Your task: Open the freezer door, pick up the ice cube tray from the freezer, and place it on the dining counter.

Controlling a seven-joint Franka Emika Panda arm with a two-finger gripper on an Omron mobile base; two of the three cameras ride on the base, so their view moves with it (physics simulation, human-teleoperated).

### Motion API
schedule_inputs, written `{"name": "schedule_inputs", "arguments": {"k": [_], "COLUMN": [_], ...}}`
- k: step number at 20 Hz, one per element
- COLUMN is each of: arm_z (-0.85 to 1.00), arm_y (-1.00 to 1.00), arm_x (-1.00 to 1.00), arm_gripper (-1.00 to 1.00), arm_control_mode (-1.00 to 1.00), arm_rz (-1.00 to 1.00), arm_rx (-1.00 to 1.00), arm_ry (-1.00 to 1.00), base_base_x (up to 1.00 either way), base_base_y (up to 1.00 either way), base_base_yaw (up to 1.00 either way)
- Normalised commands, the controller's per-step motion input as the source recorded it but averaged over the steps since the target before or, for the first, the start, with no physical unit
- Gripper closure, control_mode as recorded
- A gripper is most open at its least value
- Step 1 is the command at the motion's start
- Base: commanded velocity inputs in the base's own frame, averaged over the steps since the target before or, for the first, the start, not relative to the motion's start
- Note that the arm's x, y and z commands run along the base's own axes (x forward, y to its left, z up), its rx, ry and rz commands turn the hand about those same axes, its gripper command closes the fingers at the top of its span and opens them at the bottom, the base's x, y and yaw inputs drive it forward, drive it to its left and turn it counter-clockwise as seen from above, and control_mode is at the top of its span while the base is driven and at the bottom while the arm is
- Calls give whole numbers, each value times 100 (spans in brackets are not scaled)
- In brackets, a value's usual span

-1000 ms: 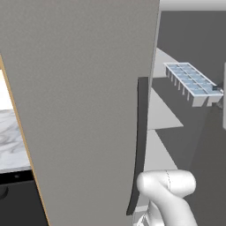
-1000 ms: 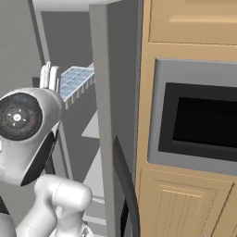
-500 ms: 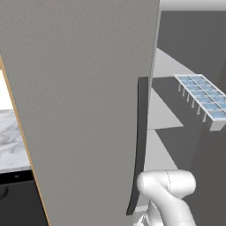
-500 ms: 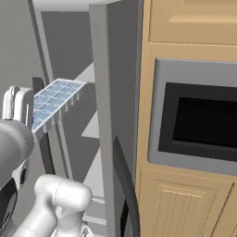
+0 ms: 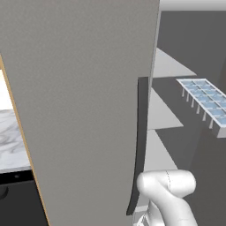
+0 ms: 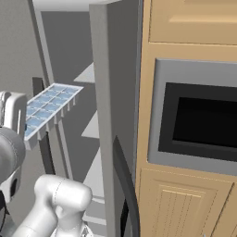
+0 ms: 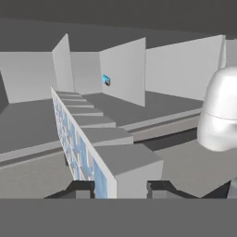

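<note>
Now the small flat tray of pale blue ice cells with a light grey rim (image 5: 206, 100) is up in the air, out in front of the tall grey freezer with dark inner walls and lighter shelves (image 6: 88, 125). The robot's two-finger gripper (image 7: 121, 187) has its jaws closed on one end of the ice cube tray, so the tray sticks out long and straight ahead of the jaws, with one dark finger tip (image 7: 81, 189) on each side of it. The tall flat grey freezer door with the long dark curved handle (image 5: 84, 106) stands wide open, off to one side of the jaws. I think the job now is to carry the tray away to the dining counter. To do this well, the jaws should hold tight, because only one end is held and the far end could dip. The tray should be kept flat and moved slowly, and swung well clear of the open door and its dark handle (image 5: 138, 145) so it does not bump them.
</note>
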Motion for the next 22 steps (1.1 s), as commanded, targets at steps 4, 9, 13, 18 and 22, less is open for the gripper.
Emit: {"name": "schedule_inputs", "arguments": {"k": [4, 9, 13, 18, 22], "arm_z": [0, 0, 0, 0, 0], "arm_y": [2, 4, 0, 0, 0], "arm_x": [-2, 0, 0, 0, 0], "arm_gripper": [100, 100, 100, 100, 100], "arm_control_mode": [-100, 100, 100, 100, 100], "arm_rz": [1, 0, 0, 0, 0], "arm_rx": [0, 0, 0, 0, 0], "arm_ry": [0, 0, 0, 0, 0], "base_base_x": [0, -8, -61, -64, -42], "base_base_y": [0, 6, 60, 60, 75], "base_base_yaw": [0, 2, 24, 46, 72]}}
